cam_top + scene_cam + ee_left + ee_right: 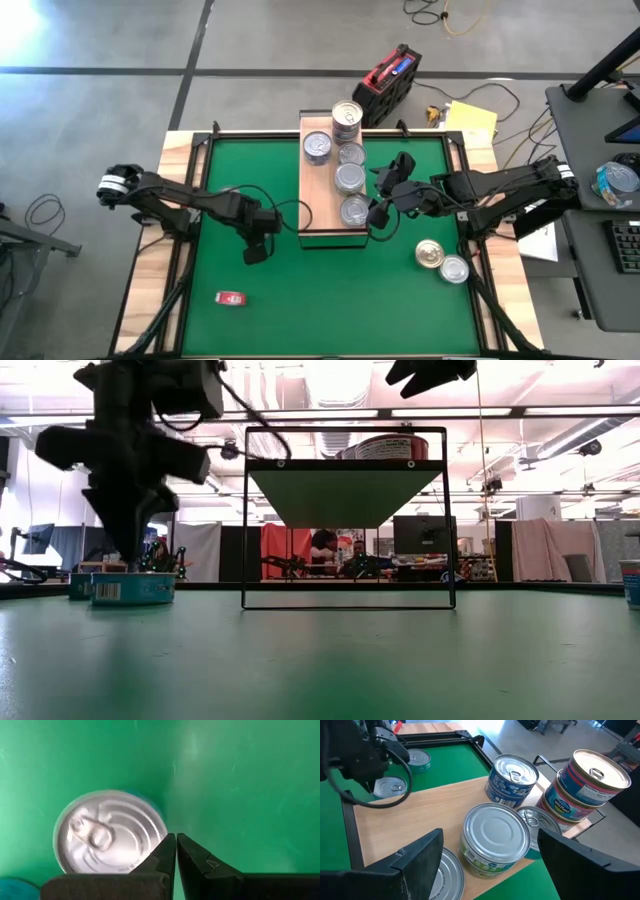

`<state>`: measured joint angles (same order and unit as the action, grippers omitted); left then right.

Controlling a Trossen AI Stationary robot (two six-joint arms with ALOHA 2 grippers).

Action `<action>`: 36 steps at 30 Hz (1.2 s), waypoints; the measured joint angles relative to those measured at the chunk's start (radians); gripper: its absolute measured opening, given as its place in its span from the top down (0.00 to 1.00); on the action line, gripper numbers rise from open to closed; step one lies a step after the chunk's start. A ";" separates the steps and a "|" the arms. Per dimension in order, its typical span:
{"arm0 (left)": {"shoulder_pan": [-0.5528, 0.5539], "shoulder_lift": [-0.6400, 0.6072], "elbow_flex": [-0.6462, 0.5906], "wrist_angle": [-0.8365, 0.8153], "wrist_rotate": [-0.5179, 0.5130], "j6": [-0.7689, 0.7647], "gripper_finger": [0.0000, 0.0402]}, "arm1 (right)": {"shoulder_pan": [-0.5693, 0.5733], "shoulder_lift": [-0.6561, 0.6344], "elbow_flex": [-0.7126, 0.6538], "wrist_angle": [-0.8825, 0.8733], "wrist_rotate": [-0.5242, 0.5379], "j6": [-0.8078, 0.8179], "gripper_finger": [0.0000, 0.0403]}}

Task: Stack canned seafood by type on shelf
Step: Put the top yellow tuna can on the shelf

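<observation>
Your right end effector (487, 865) hangs wide open, empty, over the tin (495, 837) at the shelf's (420, 817) right edge; descend centred. Left end effector (176, 851) is shut, empty.

1. A green mat (330, 280) with a wooden border (176, 150) is seen on the table.
2. A light-wood shelf (316, 200) on a dark frame is set on the mat at its far middle.
3. On the shelf, a row of tins (350, 178) is laid along one side, a blue tin (317, 147) beside it, and a stack (347, 118) at the far end.
4. On the mat, two tins (442, 261) are placed touching near the right edge; a silver-lidded tin (110, 837) is observed left of the shelf.
5. A small red object (231, 297) is noted at the near left.
</observation>
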<state>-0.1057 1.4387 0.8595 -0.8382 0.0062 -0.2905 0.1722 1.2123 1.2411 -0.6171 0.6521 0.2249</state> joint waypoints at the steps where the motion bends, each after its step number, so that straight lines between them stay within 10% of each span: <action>1: -0.004 0.000 0.010 -0.001 -0.016 0.014 1.00 | 0.000 0.000 0.000 0.001 0.000 0.000 0.22; 13: -0.012 -0.002 0.035 -0.143 -0.276 -0.007 1.00 | 0.000 0.000 0.000 0.001 0.000 0.000 0.22; 36: -0.167 -0.003 -0.087 0.047 -0.229 -0.239 1.00 | 0.000 0.000 -0.005 0.002 0.000 0.000 0.22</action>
<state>-0.2729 1.4361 0.7727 -0.7915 -0.2226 -0.5290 0.1722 1.2125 1.2362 -0.6155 0.6518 0.2245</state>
